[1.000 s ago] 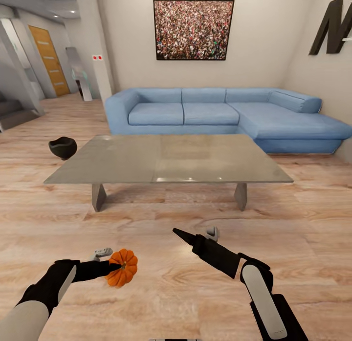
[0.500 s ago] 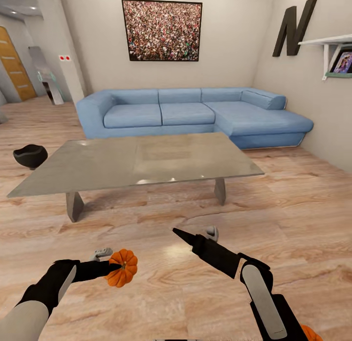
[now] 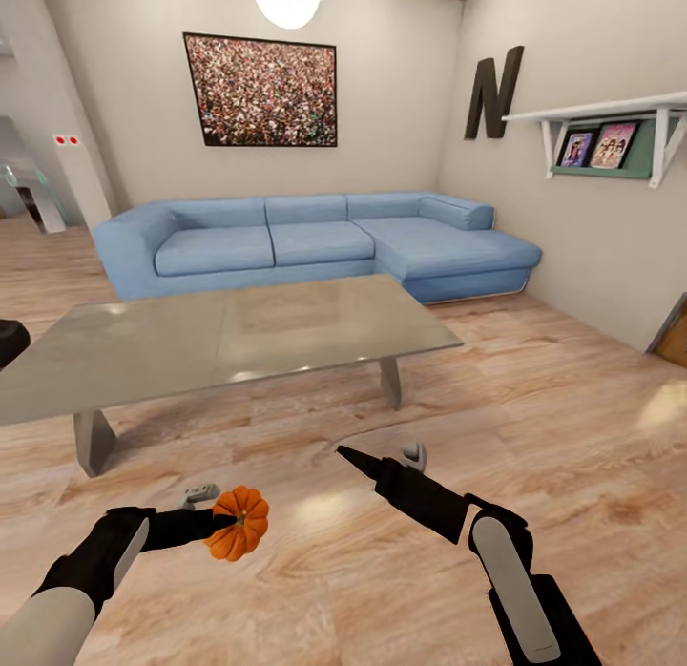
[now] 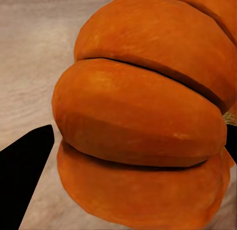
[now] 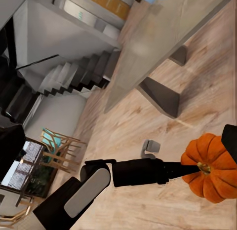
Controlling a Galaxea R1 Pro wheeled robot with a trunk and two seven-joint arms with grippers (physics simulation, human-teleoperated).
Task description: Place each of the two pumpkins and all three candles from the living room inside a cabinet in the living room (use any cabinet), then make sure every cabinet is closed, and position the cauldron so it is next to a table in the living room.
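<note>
My left gripper point(image 3: 227, 523) is shut on a small orange pumpkin point(image 3: 239, 524), held low over the wooden floor in front of me. Up close, the ribbed pumpkin point(image 4: 143, 116) sits between the black fingers point(image 4: 24, 175). From the right wrist, the same pumpkin point(image 5: 210, 167) shows on the left arm's fingertips. My right gripper point(image 3: 351, 455) hangs open and empty beside it. The glass-topped table point(image 3: 219, 337) stands ahead, with the black cauldron point(image 3: 8, 342) cut off by the picture's edge at the table's far left. The candles and the cabinet are out of view.
A blue corner sofa point(image 3: 315, 237) runs behind the table. On the right wall hangs a white shelf point(image 3: 611, 122) with framed pictures. A dark brown edge point(image 3: 674, 332) shows at far right. A staircase point(image 5: 74, 77) lies beyond the table's left end.
The camera has swung to the right, so the table, sofa and cauldron slid left in the picture. Both arms and the held pumpkin keep their places.
</note>
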